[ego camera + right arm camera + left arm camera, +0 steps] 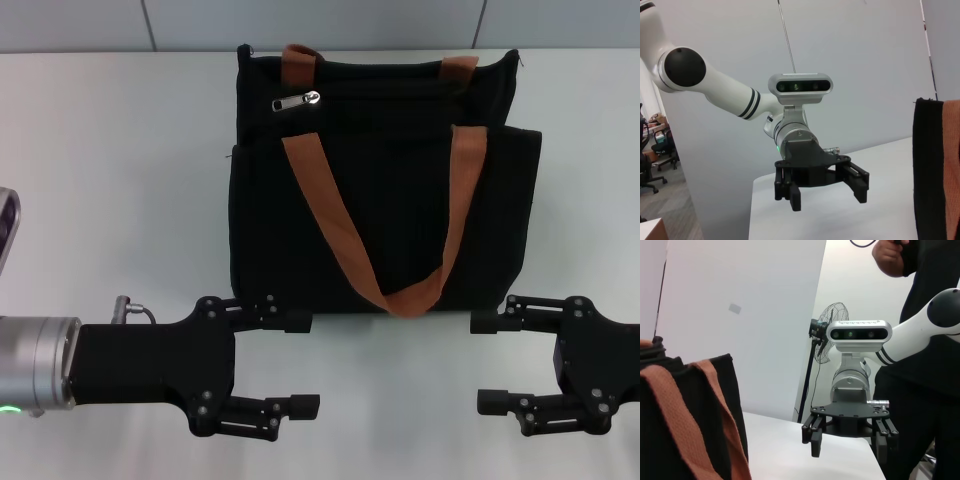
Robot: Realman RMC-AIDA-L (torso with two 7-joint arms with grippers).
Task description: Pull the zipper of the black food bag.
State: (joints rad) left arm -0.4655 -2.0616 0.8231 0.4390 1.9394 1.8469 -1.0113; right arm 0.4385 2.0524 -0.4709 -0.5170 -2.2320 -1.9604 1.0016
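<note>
A white surface spreads beneath and ahead of both pincers, meeting a pale grey wall at its far edge. Beyond the right pincer stands a black pedestal fan, and a person in dark clothing stands just behind it. Past the left pincer, low down, sits what may be a black office chair.

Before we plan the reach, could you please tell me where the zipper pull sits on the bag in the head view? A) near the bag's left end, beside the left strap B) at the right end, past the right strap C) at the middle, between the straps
A: the silver pull lies near the left end of the bag, just beside the left strap.
</note>
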